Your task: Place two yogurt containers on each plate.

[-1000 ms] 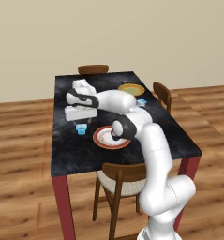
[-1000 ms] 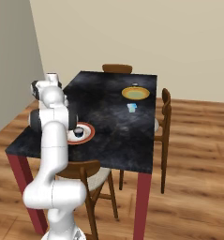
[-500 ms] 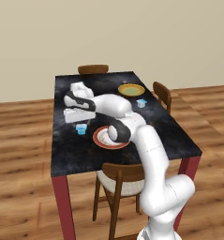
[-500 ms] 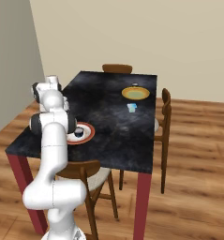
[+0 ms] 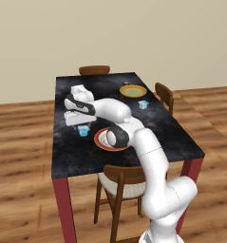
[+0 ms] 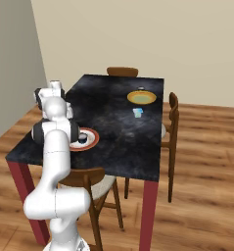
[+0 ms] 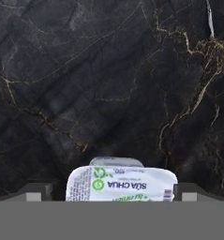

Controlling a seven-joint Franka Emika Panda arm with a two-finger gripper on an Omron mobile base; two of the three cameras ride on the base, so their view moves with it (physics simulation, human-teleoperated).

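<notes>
Two spread-open fingers [image 7: 39, 191] flank an upright yogurt cup [image 7: 122, 184], its long side spanning them.

The arm [image 5: 116, 110] has swung lower over the light blue yogurt container [image 5: 83, 130].

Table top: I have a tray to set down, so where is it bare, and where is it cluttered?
Bare: the near end of the table, right of the red-rimmed plate. Crowded: around that plate, where the open gripper hangs over a light blue yogurt cup.
</notes>
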